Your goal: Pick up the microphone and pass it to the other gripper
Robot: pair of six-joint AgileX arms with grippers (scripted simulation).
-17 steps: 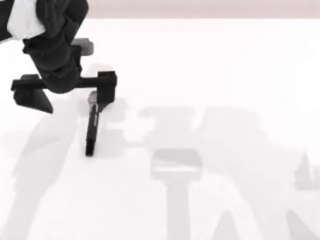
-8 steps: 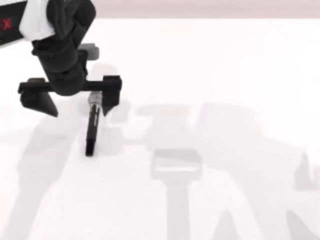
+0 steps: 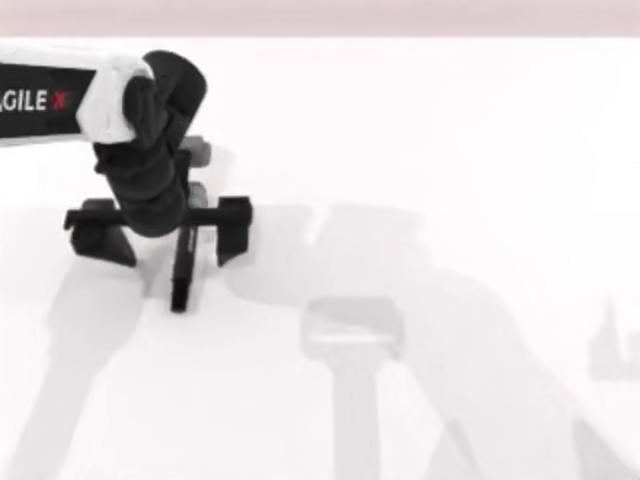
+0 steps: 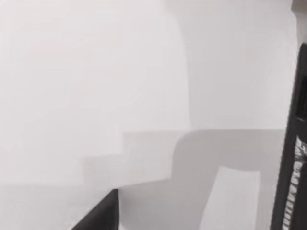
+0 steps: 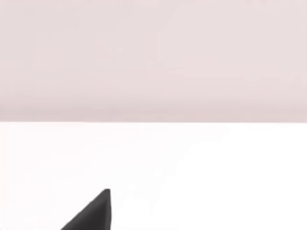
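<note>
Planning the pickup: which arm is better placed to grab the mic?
Left. Its open claw hangs right over the mic at the table's left, one finger on each side. The right arm is out of the top view.

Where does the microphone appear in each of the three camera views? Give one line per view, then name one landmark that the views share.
Top view: the microphone lies on the table's left side, its handle between the open left gripper's fingers.
Left wrist view: a black strip, probably the microphone, runs along one edge of the picture.
Right wrist view: not in it.
Shared landmark: the white table, seen in all three.
</note>
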